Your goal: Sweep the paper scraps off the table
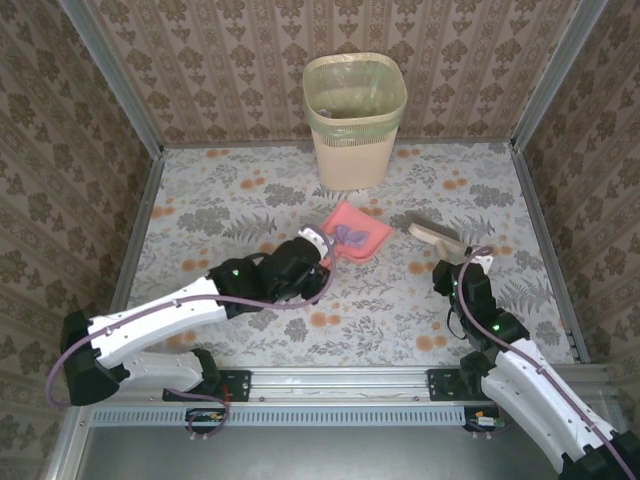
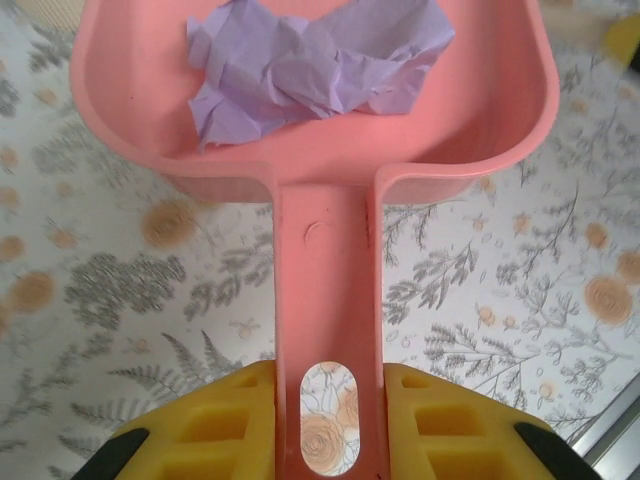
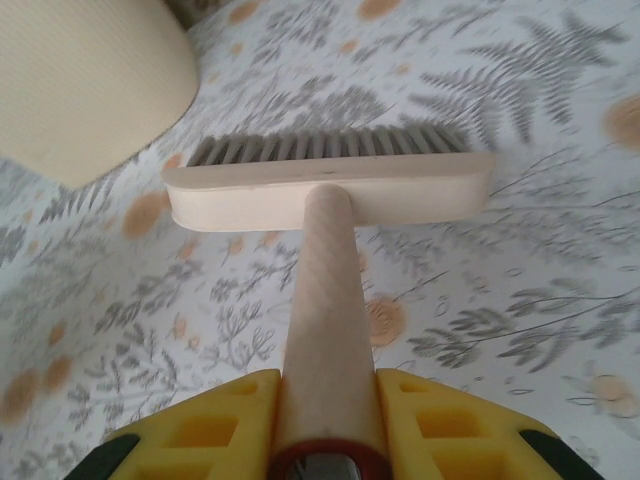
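Note:
A pink dustpan (image 1: 360, 232) is held up over the middle of the table (image 1: 230, 200) with crumpled lilac paper scraps (image 1: 350, 236) inside it. My left gripper (image 1: 322, 252) is shut on the dustpan's handle. In the left wrist view the handle (image 2: 328, 290) runs between the yellow fingers of the left gripper (image 2: 328, 425), and the paper scraps (image 2: 310, 65) lie in the pan (image 2: 130, 140). To the right, my right gripper (image 1: 463, 263) is shut on the handle of a wooden brush (image 1: 435, 236). The right wrist view has the brush head (image 3: 330, 188) above the cloth, bristles pointing forward, its handle clamped in the right gripper (image 3: 328, 425).
A cream waste bin (image 1: 355, 125) with a green liner stands at the back centre, just beyond the dustpan; its side appears in the right wrist view (image 3: 80, 80). Brown patterned walls and aluminium rails enclose the table on three sides.

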`<state>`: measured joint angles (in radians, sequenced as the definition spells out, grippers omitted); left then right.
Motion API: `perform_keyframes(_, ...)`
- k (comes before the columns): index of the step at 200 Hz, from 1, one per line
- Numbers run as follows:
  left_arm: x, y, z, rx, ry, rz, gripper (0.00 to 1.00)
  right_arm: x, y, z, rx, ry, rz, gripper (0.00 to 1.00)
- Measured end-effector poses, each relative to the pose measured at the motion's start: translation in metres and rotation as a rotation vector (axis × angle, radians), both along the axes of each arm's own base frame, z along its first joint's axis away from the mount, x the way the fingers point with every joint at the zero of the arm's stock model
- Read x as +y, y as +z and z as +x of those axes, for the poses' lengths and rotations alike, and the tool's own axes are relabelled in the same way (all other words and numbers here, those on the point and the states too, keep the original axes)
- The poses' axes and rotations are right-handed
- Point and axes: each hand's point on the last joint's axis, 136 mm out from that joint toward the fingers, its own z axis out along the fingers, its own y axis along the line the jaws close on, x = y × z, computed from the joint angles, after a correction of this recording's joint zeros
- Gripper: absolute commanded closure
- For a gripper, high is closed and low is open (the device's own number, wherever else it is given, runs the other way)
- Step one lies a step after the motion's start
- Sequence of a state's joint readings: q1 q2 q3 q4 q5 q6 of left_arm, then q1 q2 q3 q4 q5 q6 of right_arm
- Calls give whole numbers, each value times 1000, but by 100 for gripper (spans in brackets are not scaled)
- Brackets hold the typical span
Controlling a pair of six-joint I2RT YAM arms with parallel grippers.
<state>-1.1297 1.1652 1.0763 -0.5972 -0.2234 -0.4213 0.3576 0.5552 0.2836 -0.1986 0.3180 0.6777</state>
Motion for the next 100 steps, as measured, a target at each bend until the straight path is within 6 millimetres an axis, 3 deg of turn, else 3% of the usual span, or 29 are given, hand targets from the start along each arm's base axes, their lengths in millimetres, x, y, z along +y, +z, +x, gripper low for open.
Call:
perform_keyframes(19, 3, 34, 7, -28, 12, -24, 100, 11, -10, 2, -1, 62, 10, 100)
perform_keyframes(47, 3, 79, 23, -65, 32, -46, 100, 29, -7, 9, -48, 145, 42, 100)
perform_keyframes(100, -14, 118, 76, -61, 91, -37, 100, 75, -7, 12, -74, 348, 46, 100)
